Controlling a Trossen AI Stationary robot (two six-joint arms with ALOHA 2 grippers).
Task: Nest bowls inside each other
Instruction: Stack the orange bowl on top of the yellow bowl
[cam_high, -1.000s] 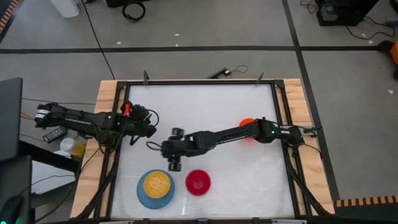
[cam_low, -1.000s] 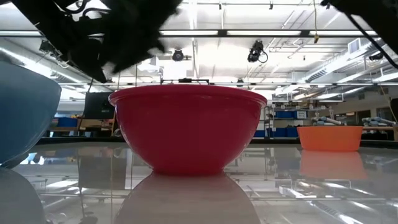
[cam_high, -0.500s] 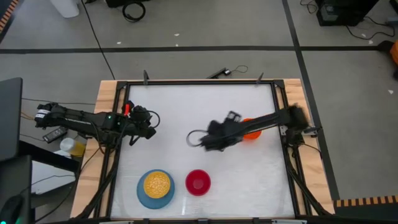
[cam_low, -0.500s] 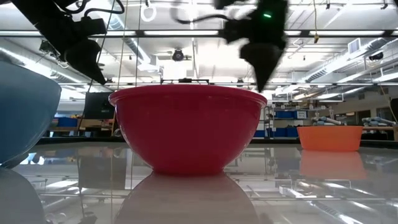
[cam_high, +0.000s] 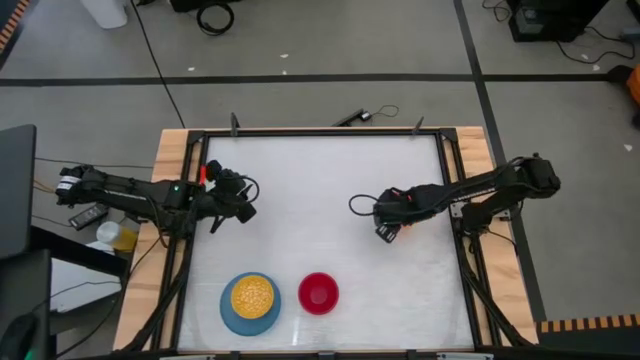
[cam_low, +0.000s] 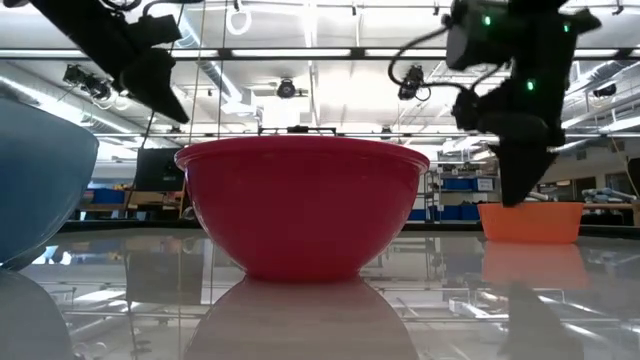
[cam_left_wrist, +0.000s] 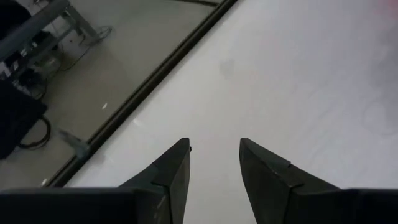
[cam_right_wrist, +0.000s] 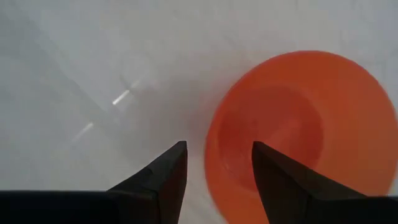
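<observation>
The yellow bowl (cam_high: 252, 294) sits inside the light blue bowl (cam_high: 228, 315) near the table's front edge. The red bowl (cam_high: 318, 293) stands on its base beside them. The orange bowl (cam_right_wrist: 298, 130) stands at the right; in the high view my right arm covers it. My right gripper (cam_right_wrist: 217, 155) is open and points down just above the orange bowl's rim. One finger is over the bowl's inside and one is outside it. My left gripper (cam_left_wrist: 214, 149) hangs open over the table's left part, above bare tabletop.
A black frame rail (cam_high: 320, 133) runs round the white tabletop (cam_high: 320, 180), with wooden edges outside it. In the low view the red bowl (cam_low: 300, 205) stands close in front, the light blue bowl (cam_low: 40, 190) at the left and the orange bowl (cam_low: 530, 222) far right.
My right gripper has swept from beside the light blue and yellow bowls toward the table's right edge. It has sunk and rolled, and now points down over the orange bowl. The bowls have not moved.
</observation>
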